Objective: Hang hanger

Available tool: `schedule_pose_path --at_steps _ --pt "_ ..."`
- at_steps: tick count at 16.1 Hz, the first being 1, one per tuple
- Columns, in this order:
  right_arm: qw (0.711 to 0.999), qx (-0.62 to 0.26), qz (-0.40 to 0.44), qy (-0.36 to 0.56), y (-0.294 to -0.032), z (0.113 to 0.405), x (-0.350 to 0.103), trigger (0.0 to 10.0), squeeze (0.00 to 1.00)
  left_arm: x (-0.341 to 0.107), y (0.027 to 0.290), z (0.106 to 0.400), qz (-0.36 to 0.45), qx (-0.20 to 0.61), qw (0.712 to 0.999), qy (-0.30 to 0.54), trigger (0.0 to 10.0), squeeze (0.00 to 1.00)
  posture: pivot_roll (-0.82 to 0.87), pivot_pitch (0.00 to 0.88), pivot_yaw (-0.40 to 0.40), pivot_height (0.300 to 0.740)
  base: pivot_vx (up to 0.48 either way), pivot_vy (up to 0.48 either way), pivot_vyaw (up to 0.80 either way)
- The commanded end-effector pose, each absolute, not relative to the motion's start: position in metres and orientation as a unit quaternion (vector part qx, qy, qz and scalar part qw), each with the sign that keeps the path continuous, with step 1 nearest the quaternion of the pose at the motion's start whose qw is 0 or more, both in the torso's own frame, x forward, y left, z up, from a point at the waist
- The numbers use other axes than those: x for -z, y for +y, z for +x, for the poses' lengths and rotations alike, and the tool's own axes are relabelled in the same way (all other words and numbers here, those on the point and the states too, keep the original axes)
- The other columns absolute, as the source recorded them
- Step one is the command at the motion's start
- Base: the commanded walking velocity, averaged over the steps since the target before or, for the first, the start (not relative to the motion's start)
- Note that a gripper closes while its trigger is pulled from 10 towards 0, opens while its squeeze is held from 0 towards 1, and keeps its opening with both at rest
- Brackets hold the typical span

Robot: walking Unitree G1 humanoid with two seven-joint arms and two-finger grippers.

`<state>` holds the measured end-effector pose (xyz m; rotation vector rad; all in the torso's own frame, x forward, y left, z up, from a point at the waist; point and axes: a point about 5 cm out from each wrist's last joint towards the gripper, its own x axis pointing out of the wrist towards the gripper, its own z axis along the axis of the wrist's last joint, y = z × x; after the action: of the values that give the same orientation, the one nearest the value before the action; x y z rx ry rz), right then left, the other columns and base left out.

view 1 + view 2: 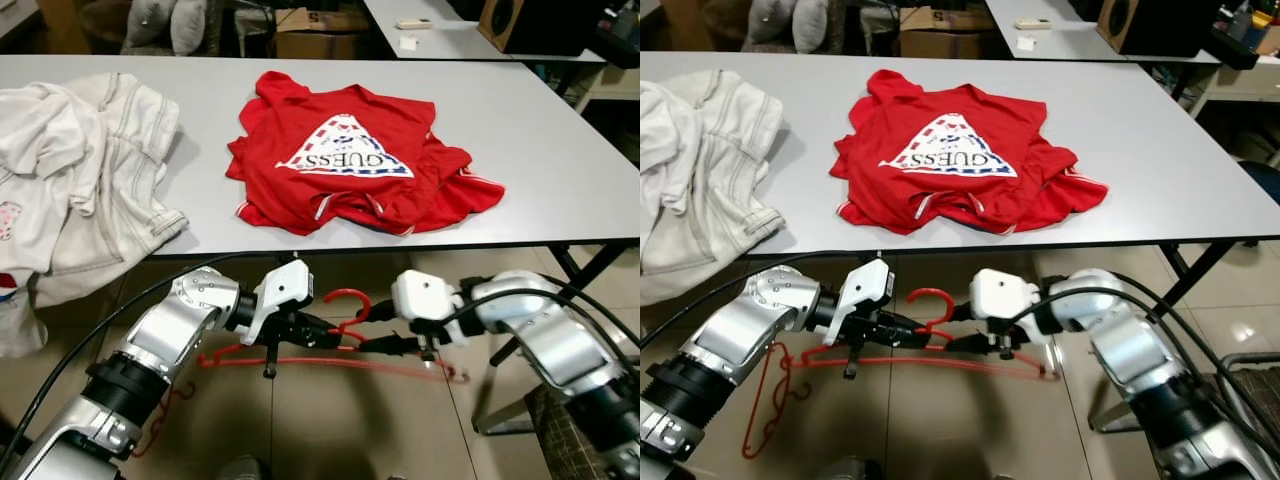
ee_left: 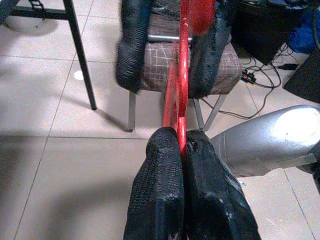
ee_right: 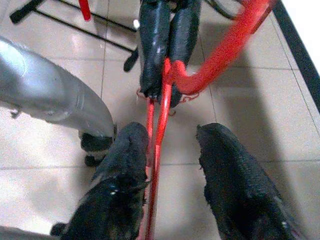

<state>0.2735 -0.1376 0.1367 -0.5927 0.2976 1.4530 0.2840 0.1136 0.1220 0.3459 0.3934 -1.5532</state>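
Note:
A red plastic hanger (image 1: 348, 297) hangs in the air just below the table's front edge, hook up, with its long bar (image 1: 940, 361) running across. My left gripper (image 1: 322, 335) is shut on the hanger's neck under the hook; in the left wrist view its fingers (image 2: 165, 165) press together on the red stem (image 2: 181, 100). My right gripper (image 1: 378, 330) faces it from the right and stands open. In the right wrist view the hanger (image 3: 159, 145) passes between the right gripper's fingers (image 3: 220, 155), close to one of them.
A folded red T-shirt (image 1: 345, 160) lies mid-table, and white clothes (image 1: 90, 170) are heaped at the left of the grey table (image 1: 560, 170). Another red hanger (image 1: 760, 405) dangles under my left arm. A table leg (image 1: 590, 270) and a chair (image 1: 560, 425) stand at the right over tiled floor.

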Motion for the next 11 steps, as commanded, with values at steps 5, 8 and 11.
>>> schedule_pose_path --at_steps 5,8,11 --pt "0.701 -0.660 -0.244 0.116 -0.137 0.269 -0.148 10.0 0.00 -0.125 0.109 0.280 0.149 0.704 0.675 0.166 0.0 0.00 -0.04 0.084 -0.008 0.740 0.000 0.000 0.00" --pt "0.697 -0.666 -0.233 0.127 -0.132 0.267 -0.142 10.0 0.00 -0.128 0.105 0.278 0.147 0.702 0.679 0.158 0.0 0.00 -0.04 0.090 -0.014 0.740 0.000 0.000 0.00" --pt "0.692 -0.672 -0.222 0.140 -0.130 0.265 -0.137 6.8 0.00 -0.129 0.103 0.278 0.149 0.703 0.678 0.152 0.0 0.00 -0.04 0.095 -0.016 0.740 0.000 0.000 0.00"
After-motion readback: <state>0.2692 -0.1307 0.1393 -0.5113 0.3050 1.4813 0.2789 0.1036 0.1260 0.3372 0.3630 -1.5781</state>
